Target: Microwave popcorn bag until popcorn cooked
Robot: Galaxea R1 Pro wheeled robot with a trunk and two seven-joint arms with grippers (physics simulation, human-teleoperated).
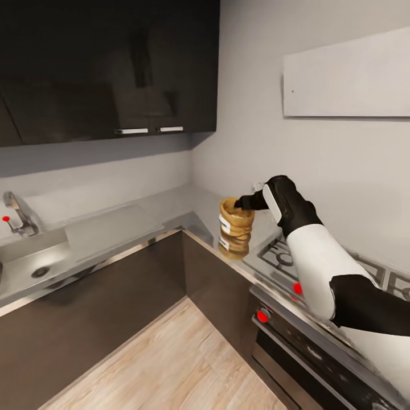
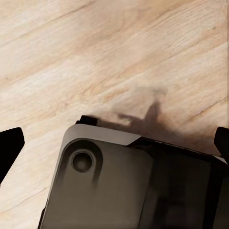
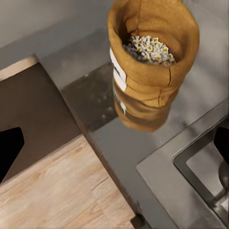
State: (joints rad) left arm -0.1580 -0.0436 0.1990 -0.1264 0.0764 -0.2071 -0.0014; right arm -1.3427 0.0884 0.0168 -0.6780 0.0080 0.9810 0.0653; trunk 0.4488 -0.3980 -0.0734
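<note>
The popcorn bag (image 1: 236,223), tan-brown with a white striped label, stands upright on the shiny grey countertop (image 1: 171,208) by the inner corner, just left of the hob. In the right wrist view the popcorn bag (image 3: 152,62) is open-topped with pale popcorn pieces inside. My right gripper (image 1: 246,201) reaches the bag's upper rim from the hob side. Seen from the wrist, the right gripper (image 3: 114,145) is open, and the bag lies ahead of its spread fingertips, not between them. My left gripper (image 2: 114,143) is open over the wood floor, above the robot's base (image 2: 119,186). The microwave is out of view.
A gas hob (image 1: 285,259) and a built-in oven (image 1: 319,353) with red knobs lie under my right arm. A sink (image 1: 25,259) with a tap (image 1: 17,216) is at the far left. Dark wall cabinets (image 1: 108,68) hang above the worktop. Light wood floor (image 1: 171,359) spreads below.
</note>
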